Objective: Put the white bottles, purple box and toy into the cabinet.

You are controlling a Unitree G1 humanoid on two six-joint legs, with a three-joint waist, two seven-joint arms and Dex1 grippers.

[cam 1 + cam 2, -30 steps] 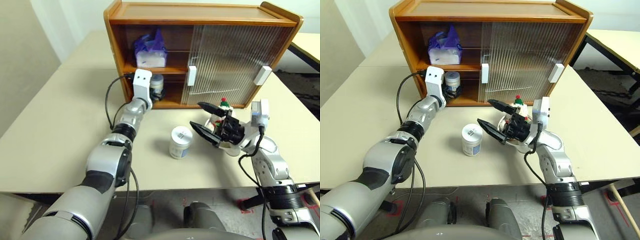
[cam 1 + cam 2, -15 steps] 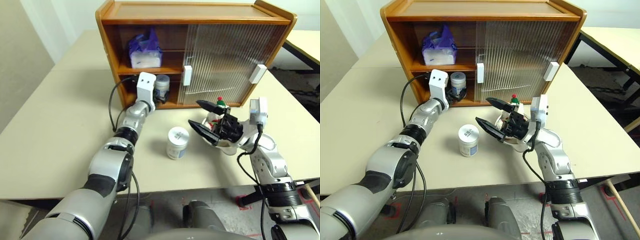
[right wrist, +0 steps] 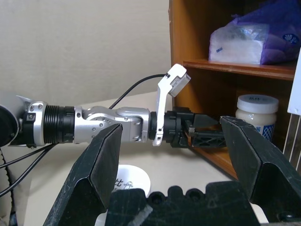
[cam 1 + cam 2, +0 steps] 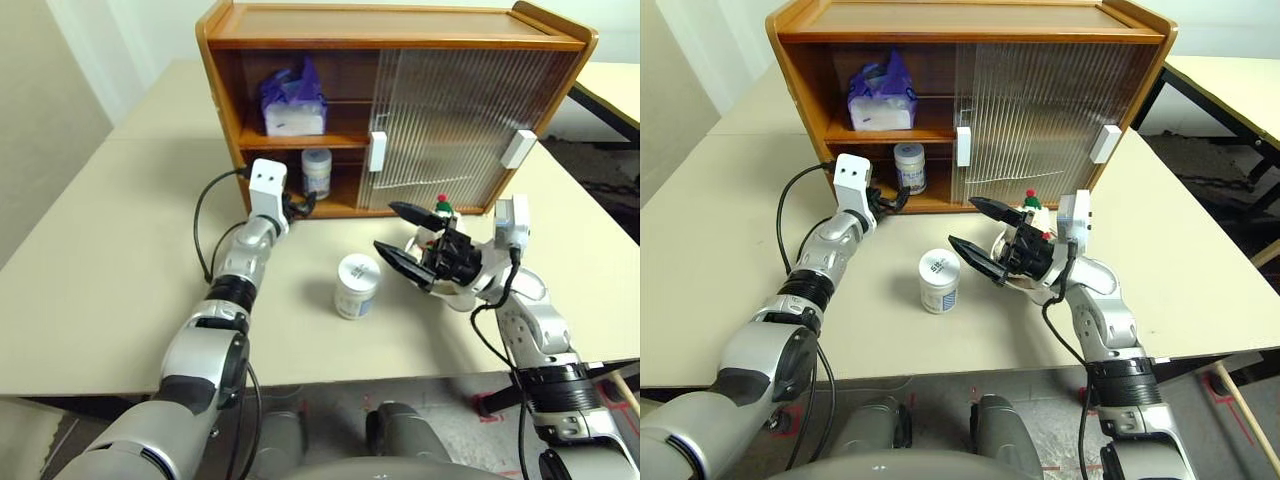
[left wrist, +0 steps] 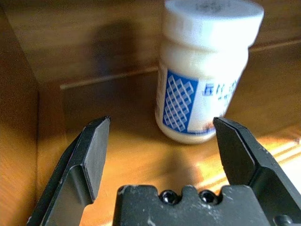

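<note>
White bottle [image 4: 316, 172] now stands on cabinet [image 4: 400, 40] lower shelf; left gripper [image 5: 162, 155], released, drawn back; second bottle [image 4: 357, 285] remains

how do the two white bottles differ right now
One white bottle stands on the lower shelf of the cabinet, just ahead of the open left gripper; the other white bottle stands out on the table, between the two arms. The shelf bottle is shaded by the cabinet; the table bottle is in open light. Both are upright, lidded, blue-labelled and ungripped.
</note>
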